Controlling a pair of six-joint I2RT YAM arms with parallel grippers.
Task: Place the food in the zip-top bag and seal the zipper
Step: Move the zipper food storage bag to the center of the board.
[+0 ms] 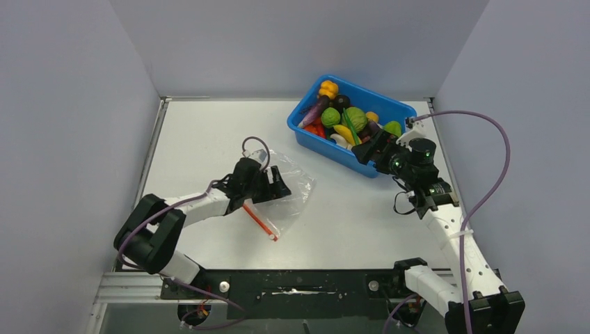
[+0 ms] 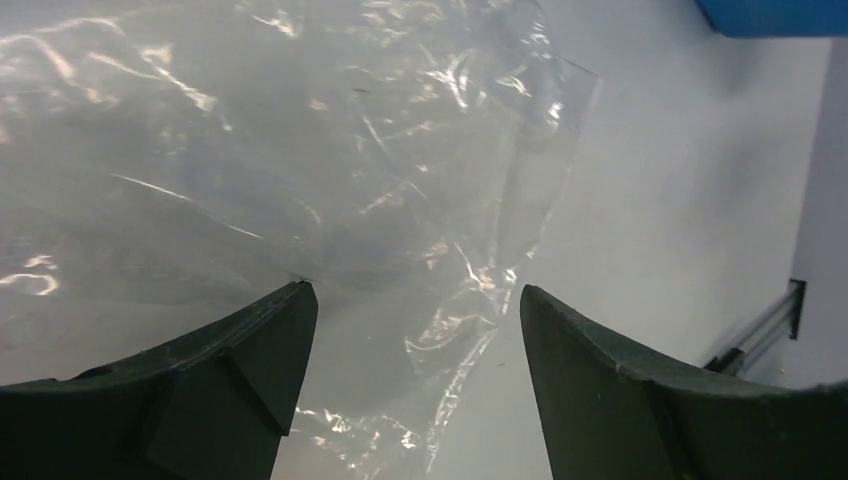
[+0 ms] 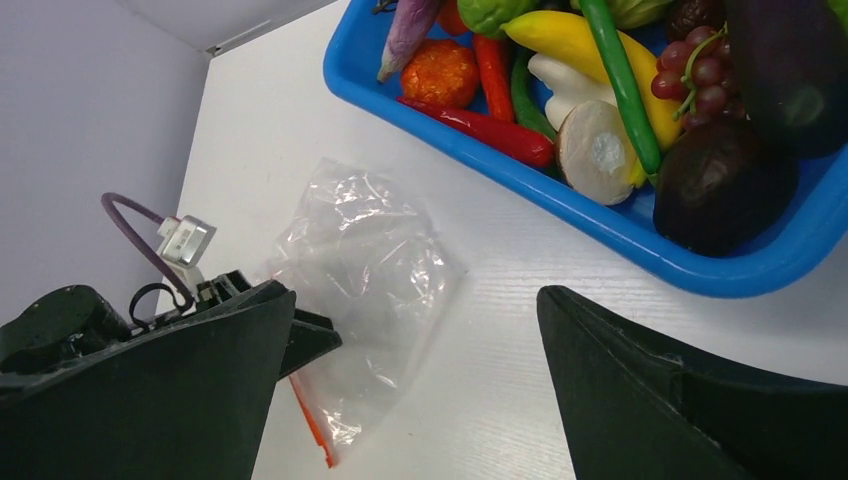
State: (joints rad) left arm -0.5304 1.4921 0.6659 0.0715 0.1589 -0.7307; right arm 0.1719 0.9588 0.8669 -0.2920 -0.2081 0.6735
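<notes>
The white table [image 1: 209, 139] is bearing a blue bin [image 1: 327, 149] at the back, right of centre, with the toy food [image 1: 344, 122] lying heaped inside. The clear zip-top bag [image 1: 296, 184] is lying left of centre. The left gripper [image 2: 410, 300] is hovering over it, spread wide and gripping nothing. The right gripper [image 3: 415, 300] is hanging wide and empty at the bin's near rim. The red-orange zipper [image 1: 261, 223] is lying along the bag's near edge.

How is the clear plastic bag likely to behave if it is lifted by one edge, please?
The bag is thin and crinkled, so it would probably droop and fold. It looks empty, so likely very light and apt to slide on the smooth table if pushed. Its glossy film may slip; the red strip looks firmer.
</notes>
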